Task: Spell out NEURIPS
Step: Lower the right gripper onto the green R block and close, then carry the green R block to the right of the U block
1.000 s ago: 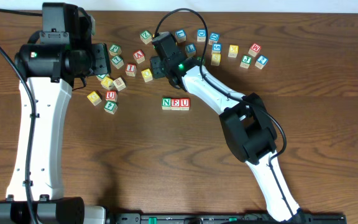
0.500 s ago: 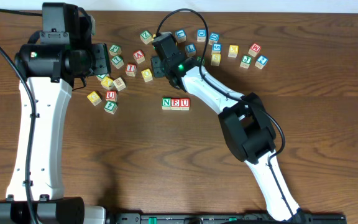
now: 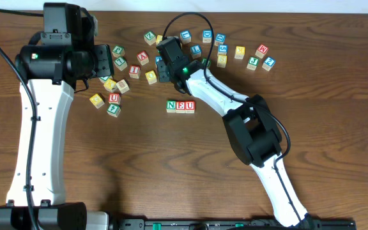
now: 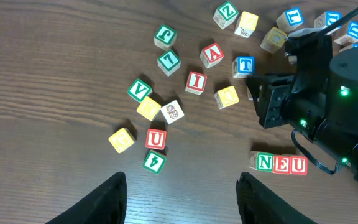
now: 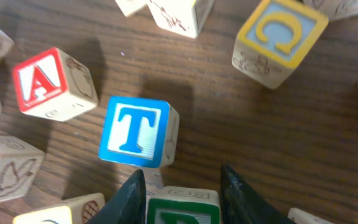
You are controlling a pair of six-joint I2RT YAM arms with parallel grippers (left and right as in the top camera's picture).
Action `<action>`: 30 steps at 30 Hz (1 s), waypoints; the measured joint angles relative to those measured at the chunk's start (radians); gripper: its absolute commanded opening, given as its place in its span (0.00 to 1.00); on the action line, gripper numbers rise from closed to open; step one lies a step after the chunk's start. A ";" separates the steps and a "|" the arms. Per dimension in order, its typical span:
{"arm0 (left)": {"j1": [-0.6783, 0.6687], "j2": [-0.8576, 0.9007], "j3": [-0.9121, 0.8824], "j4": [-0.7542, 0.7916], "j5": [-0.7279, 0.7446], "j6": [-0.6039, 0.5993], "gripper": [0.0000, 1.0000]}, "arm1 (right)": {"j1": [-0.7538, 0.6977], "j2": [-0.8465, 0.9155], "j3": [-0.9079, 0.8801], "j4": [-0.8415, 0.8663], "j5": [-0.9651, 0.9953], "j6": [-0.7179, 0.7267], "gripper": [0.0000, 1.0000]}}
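Note:
A row of blocks reading N E U (image 3: 181, 106) lies on the wooden table; it also shows in the left wrist view (image 4: 281, 163). My right gripper (image 3: 165, 66) is down among the loose blocks behind that row. In the right wrist view its fingers (image 5: 182, 196) are closing around a green-lettered block (image 5: 183, 208) whose letter is cut off by the frame edge. A blue T block (image 5: 135, 132) lies just beyond the fingertips. My left gripper (image 4: 182, 199) is open and empty, high above the table at the left.
Loose blocks lie around: red A (image 5: 45, 84), yellow C (image 5: 278, 37), red I (image 4: 196, 81), red U (image 4: 155, 139), green V (image 4: 139, 90). More blocks sit at the back right (image 3: 260, 54). The right arm (image 3: 254, 134) crosses the table's right half.
The right wrist has shifted very slightly among the blocks. The N E U row, the loose blocks and the left arm have not moved.

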 measured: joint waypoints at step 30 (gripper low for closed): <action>0.000 0.000 0.000 0.000 0.000 0.000 0.56 | -0.001 -0.057 0.011 -0.184 0.002 0.010 0.24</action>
